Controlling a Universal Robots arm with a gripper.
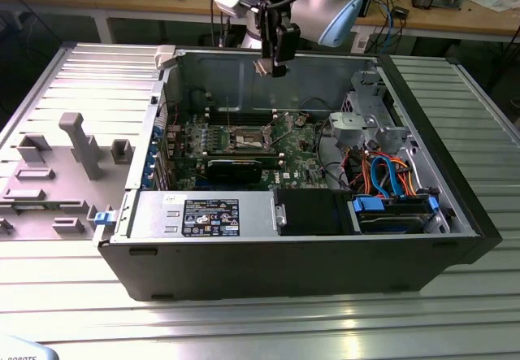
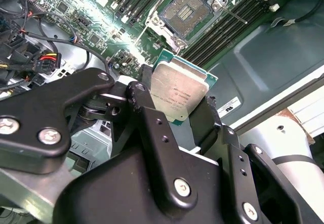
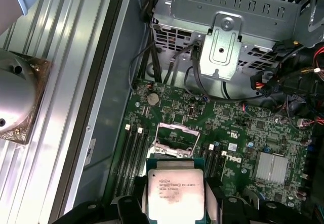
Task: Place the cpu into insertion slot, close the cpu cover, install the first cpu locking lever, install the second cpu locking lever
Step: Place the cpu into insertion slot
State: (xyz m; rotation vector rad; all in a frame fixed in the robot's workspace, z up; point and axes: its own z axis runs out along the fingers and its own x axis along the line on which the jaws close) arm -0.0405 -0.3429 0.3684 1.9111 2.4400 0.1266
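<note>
Ribbed grey metal is forming the tabletop, and an open computer case is lying on its side there so that the motherboard is facing up and can be reached from above. A grey fixture plate is sitting beside it toward the exterior view's left. The gripper is hanging over the far edge of the case, well above the board, and its jaws are clamping the cpu by two opposite edges. That grip is leaving the dull silver face clear and, I judge, keeping the underside free for seating. In the second wrist view the chip is sitting slightly tilted between the black fingers. In the first wrist view it is lying square to the camera. The insertion slot is waiting below on the board with its dark centre showing inside the bright metal rim, flanked by the long black memory slots. The chip is well apart from it and touching nothing but the jaws. In the exterior view the socket is lying just behind the black expansion card. The silver drive cage is standing off to one side, clear of the arm. The task looks to be at its first step, with the chip carried but not yet seated.
</note>
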